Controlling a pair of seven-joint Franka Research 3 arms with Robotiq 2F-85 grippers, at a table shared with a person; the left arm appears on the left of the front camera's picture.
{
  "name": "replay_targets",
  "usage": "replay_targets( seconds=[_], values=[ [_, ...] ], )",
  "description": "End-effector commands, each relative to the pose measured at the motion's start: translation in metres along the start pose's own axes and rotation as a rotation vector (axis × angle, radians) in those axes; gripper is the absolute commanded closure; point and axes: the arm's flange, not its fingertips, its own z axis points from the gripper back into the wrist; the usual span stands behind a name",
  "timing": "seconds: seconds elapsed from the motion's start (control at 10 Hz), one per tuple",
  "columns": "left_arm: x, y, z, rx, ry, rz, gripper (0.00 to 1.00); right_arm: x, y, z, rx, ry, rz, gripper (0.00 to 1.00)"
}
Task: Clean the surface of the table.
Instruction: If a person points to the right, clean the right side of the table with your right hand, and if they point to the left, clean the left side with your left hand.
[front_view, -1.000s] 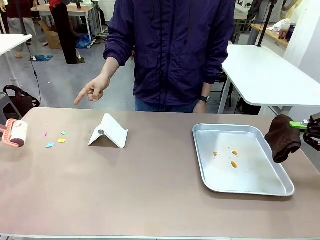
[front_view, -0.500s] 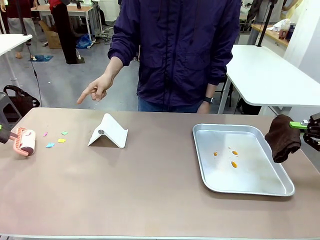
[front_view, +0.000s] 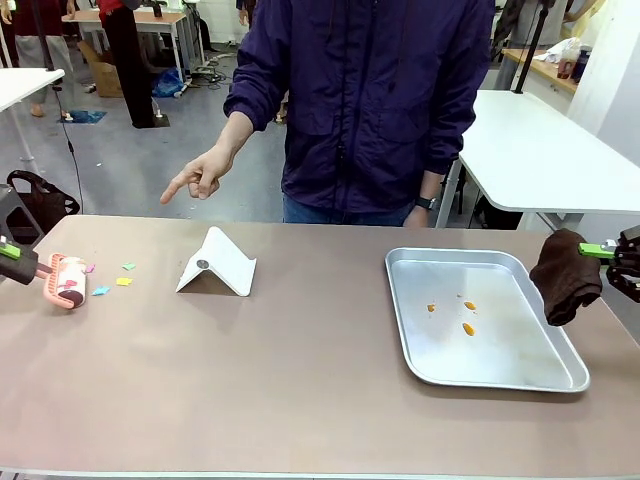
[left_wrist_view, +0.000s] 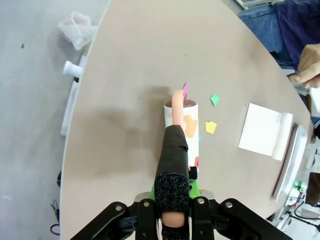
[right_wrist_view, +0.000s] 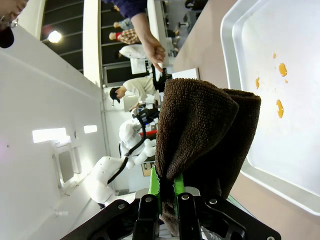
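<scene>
The left gripper (left_wrist_view: 172, 194) has its fingers pinched tight on the pink handle of a pink-framed lint roller (left_wrist_view: 183, 125). The roller's end is down on the large matte brownish-tan table (front_view: 300, 370) near its left edge, just beside small coloured paper scraps (front_view: 112, 283). The right gripper (right_wrist_view: 167, 192) is clamped on a dark brown towelling cloth (right_wrist_view: 200, 125) that hangs beside the orange-spotted shiny metal tray (front_view: 500, 352).

— Where are my arms?
— I've got the left gripper (left_wrist_view: 171, 196) low at my far left, jaws clamped on the roller handle (left_wrist_view: 173, 150).
— And the right?
— My right gripper (front_view: 612, 251) hangs raised at far right, fingers level, pinching the brown cloth (front_view: 565, 278).
</scene>
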Motion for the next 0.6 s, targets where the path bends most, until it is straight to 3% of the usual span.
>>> replay_targets(
  seconds=[0.0,0.5],
  values=[
    [-0.006,-0.003,-0.034,0.064,0.086,0.005,0.78,-0.001,0.007,-0.001,-0.002,0.002,-0.013,1.0],
    [0.007,-0.044,-0.077,0.04,0.172,-0.009,0.78,-0.001,0.007,-0.001,-0.002,0.002,-0.013,1.0]
  ],
)
